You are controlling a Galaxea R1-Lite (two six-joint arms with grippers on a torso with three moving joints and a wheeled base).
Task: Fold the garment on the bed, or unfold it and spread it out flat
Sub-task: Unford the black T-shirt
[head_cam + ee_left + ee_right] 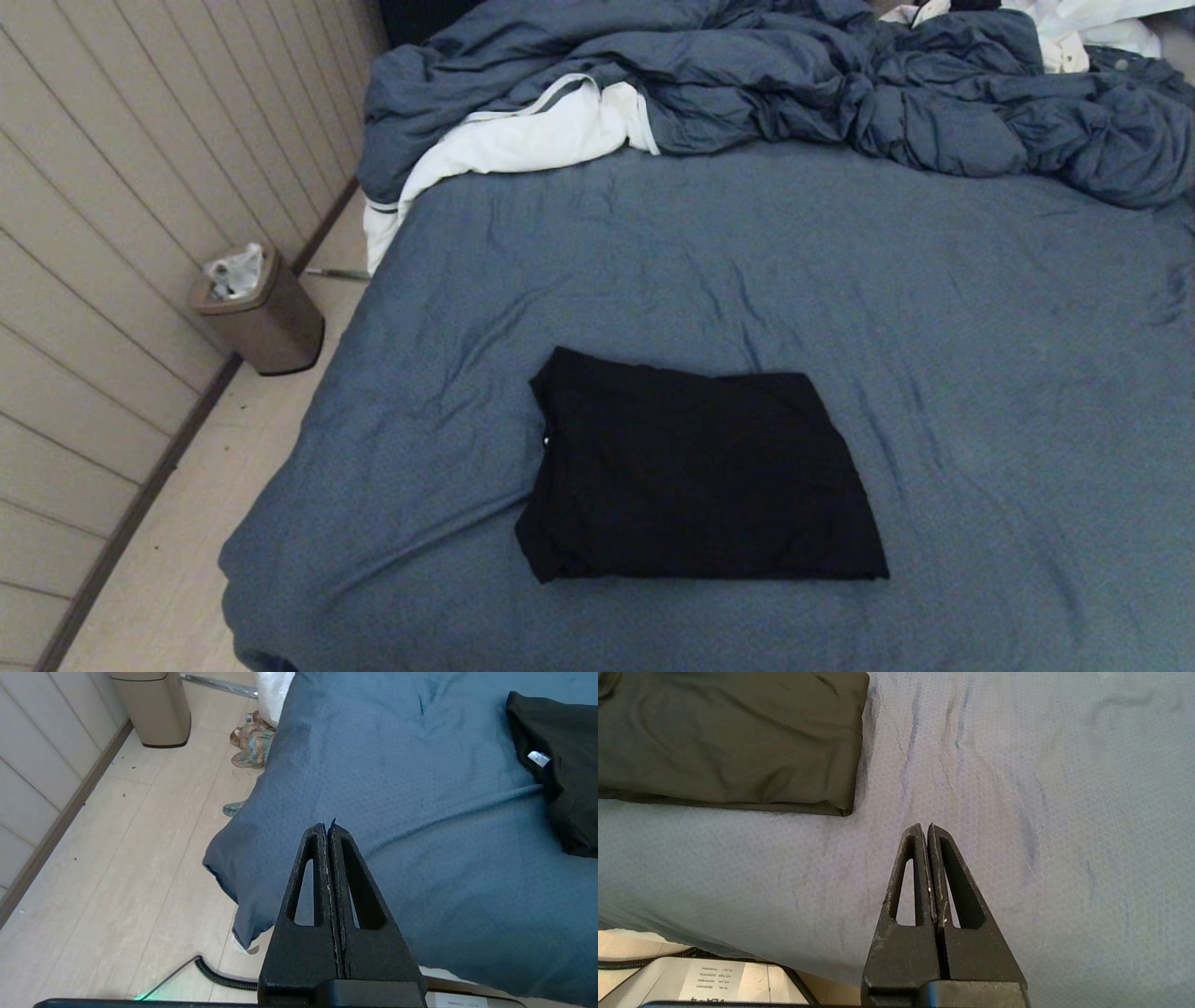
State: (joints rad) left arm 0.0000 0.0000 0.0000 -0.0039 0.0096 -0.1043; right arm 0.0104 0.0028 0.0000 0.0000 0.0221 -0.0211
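Fingers of both arms are pressed together with nothing between them: the left gripper (328,828) is held off the near left corner of the bed (653,233), over sheet and floor, and the right gripper (925,829) is held above bare sheet just beside the shirt's near right corner. Neither arm is seen in the head view.

The T-shirt (695,467) is laid on the near half of the bed as a tidy dark rectangle, already folded, with no print showing. A small white label (538,759) is seen at its left edge in the left wrist view. Well beyond it, a rumpled duvet (794,84) and a white cloth (523,140) are bunched at the far end. A bin (261,313) stands on the floor by the wall.

Since a folded shirt is found, unfolding is judged to be the step in hand. It would be done best if both pairs of fingers were opened first, only the topmost layer were pinched at an edge, and that layer were lifted and drawn outward low over the sheet. Lower layers should be left undisturbed, and the sheet itself should not be caught in the pinch.
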